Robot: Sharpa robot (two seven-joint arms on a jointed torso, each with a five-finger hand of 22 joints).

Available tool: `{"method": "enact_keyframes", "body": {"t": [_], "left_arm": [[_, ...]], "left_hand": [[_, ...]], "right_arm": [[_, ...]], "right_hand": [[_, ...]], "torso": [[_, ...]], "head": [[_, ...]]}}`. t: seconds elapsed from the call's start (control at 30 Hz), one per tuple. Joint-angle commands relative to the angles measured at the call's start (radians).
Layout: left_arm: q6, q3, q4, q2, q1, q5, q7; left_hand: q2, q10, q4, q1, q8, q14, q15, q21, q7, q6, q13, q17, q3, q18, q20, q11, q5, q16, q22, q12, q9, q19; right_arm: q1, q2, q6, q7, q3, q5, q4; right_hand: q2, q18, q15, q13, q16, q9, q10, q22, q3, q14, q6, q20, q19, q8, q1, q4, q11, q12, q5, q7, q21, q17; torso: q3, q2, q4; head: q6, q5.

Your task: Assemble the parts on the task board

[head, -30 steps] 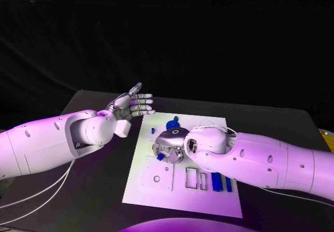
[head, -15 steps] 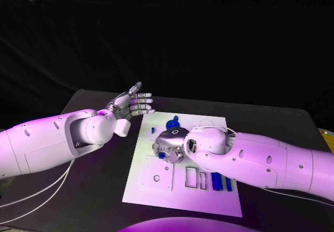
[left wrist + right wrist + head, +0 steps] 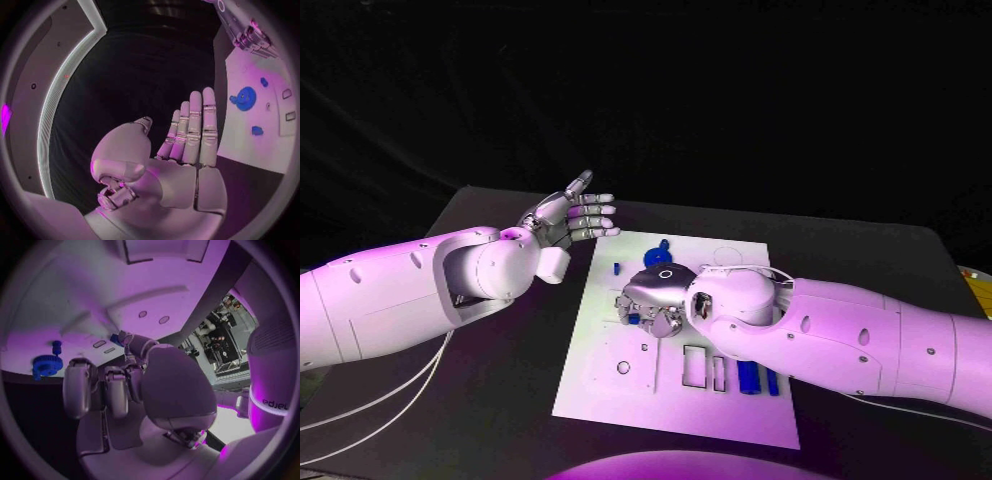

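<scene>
Over task board [image 3: 625, 385]: right hand [image 3: 653, 300] hiding blue part [image 3: 633, 319].

Smooth white arms, thin pale cables, silver hand [image 3: 574, 218] with segmented fingers.

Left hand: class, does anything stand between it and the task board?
Nothing visible does. The left hand is raised, open, beside the task board; only bare table lies between them. The right hand is over the board.

Besides the job itself I've got the black table [image 3: 877, 262], running from about 9 o'clock across to 3, and black cloth [image 3: 733, 100] hanging behind it up at 12.
</scene>
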State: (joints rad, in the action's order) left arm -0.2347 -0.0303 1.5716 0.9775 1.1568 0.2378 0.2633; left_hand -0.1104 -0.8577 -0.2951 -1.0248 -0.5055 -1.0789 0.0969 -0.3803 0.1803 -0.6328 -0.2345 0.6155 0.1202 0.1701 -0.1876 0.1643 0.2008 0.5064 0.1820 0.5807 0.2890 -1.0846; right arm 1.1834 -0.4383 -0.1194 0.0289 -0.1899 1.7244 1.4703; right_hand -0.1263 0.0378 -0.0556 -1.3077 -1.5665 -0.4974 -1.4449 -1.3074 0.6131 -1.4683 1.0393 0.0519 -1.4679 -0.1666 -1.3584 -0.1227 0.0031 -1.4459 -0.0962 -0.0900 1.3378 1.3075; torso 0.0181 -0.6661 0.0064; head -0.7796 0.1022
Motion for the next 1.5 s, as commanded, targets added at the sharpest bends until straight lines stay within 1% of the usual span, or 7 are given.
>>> {"method": "enact_keyframes", "body": {"t": [0.03,0.5,0.9,1.1,1.2,1.3,1.5], "left_arm": [[0.003,0.001,0.001,0.000,0.002,-0.003,0.000],[0.006,0.001,-0.003,0.000,0.002,-0.004,-0.003],[0.008,0.001,-0.004,-0.001,0.002,-0.007,-0.004],[0.009,0.001,-0.004,0.000,0.002,-0.008,-0.005],[0.009,0.001,-0.005,0.000,0.002,-0.011,-0.004],[0.010,0.001,-0.005,-0.001,0.002,-0.013,-0.004],[0.009,0.001,-0.005,-0.001,0.002,-0.014,-0.004]], "left_hand": [[0.001,0.003,0.001,-0.008,-0.006,0.006,0.000,0.004,0.060,0.006,0.001,0.001,-0.007,0.011,-0.001,0.002,0.005,0.006,-0.001,0.000,-0.001,-0.009],[0.001,0.005,0.001,-0.010,-0.007,0.009,0.000,0.006,0.061,0.008,0.002,0.002,-0.009,0.011,-0.002,0.003,0.005,0.007,-0.002,0.000,-0.003,-0.009],[0.001,0.005,0.001,-0.010,-0.007,0.009,0.000,0.006,0.061,0.008,0.002,0.002,-0.009,0.011,-0.002,0.003,0.005,0.007,-0.002,0.000,-0.003,-0.009],[0.001,0.006,0.001,-0.011,-0.007,0.011,0.001,0.007,0.062,0.009,0.003,0.002,-0.009,0.011,-0.002,0.004,0.005,0.008,-0.003,0.000,-0.004,-0.008],[0.001,0.007,0.001,-0.011,-0.007,0.012,0.001,0.007,0.062,0.010,0.003,0.002,-0.010,0.011,-0.002,0.004,0.005,0.009,-0.003,0.001,-0.004,-0.008],[0.001,0.007,0.001,-0.011,-0.007,0.012,0.001,0.007,0.062,0.010,0.003,0.002,-0.010,0.011,-0.002,0.004,0.005,0.009,-0.003,0.001,-0.004,-0.008],[0.001,0.007,0.001,-0.011,-0.007,0.012,0.001,0.007,0.062,0.010,0.003,0.002,-0.010,0.011,-0.002,0.004,0.005,0.009,-0.003,0.001,-0.004,-0.008]], "right_arm": [[0.000,-0.010,-0.039,-0.007,0.000,0.030,0.007],[0.003,-0.051,-0.070,-0.013,0.000,0.054,0.049],[0.007,-0.065,-0.081,-0.005,0.002,0.086,0.045],[0.008,-0.068,-0.078,0.003,0.002,0.083,0.039],[0.009,-0.068,-0.084,0.018,0.002,0.037,0.043],[0.009,-0.067,-0.090,0.043,0.002,-0.021,0.045],[0.009,-0.059,-0.084,0.088,0.002,-0.129,0.040]], "right_hand": [[0.005,0.007,-0.006,-0.136,-0.004,0.001,-0.007,-0.205,0.010,-0.102,0.004,-0.006,-0.022,-0.005,-0.004,-0.004,0.001,-0.005,0.004,-0.003,0.003,0.263],[0.005,0.006,-0.006,-0.137,-0.004,0.001,-0.008,-0.205,0.015,-0.102,0.006,-0.006,-0.023,-0.006,-0.004,-0.008,0.001,-0.006,0.004,-0.003,0.004,0.263],[0.002,0.006,-0.006,-0.135,-0.004,0.000,-0.006,-0.206,0.016,-0.102,0.007,-0.006,-0.024,-0.007,0.000,-0.009,0.002,-0.005,0.005,-0.003,0.007,0.263],[-0.007,0.006,-0.005,-0.133,-0.004,0.004,-0.004,-0.205,0.017,-0.102,-0.006,-0.005,-0.022,0.001,0.016,-0.009,0.004,-0.002,0.006,-0.005,0.004,0.263],[-0.028,0.005,0.009,-0.133,-0.004,0.009,-0.005,-0.206,-0.009,-0.102,-0.026,0.003,-0.024,0.015,0.070,0.014,0.020,-0.003,-0.009,-0.013,0.009,0.263],[-0.050,0.004,0.023,-0.132,-0.004,0.011,-0.004,-0.206,-0.064,-0.102,-0.041,0.015,-0.025,0.025,0.143,0.061,0.033,-0.003,-0.025,-0.025,0.010,0.263],[-0.065,0.005,0.041,-0.123,-0.004,0.015,0.005,-0.205,-0.138,-0.102,-0.068,0.032,-0.024,0.038,0.207,0.126,0.053,0.003,-0.029,-0.047,0.004,0.263]], "torso": [[-0.0002,0.000,0.0006],[-0.0005,0.000,-0.0001],[0.0006,0.000,0.0006],[0.0012,0.000,0.0006],[0.0013,0.000,0.0009],[0.0013,0.000,0.0011],[0.0015,0.000,0.0005]], "head": [[0.001,0.001],[0.006,-0.001],[0.008,-0.003],[0.007,-0.002],[0.008,-0.002],[0.008,-0.002],[0.008,-0.001]]}}
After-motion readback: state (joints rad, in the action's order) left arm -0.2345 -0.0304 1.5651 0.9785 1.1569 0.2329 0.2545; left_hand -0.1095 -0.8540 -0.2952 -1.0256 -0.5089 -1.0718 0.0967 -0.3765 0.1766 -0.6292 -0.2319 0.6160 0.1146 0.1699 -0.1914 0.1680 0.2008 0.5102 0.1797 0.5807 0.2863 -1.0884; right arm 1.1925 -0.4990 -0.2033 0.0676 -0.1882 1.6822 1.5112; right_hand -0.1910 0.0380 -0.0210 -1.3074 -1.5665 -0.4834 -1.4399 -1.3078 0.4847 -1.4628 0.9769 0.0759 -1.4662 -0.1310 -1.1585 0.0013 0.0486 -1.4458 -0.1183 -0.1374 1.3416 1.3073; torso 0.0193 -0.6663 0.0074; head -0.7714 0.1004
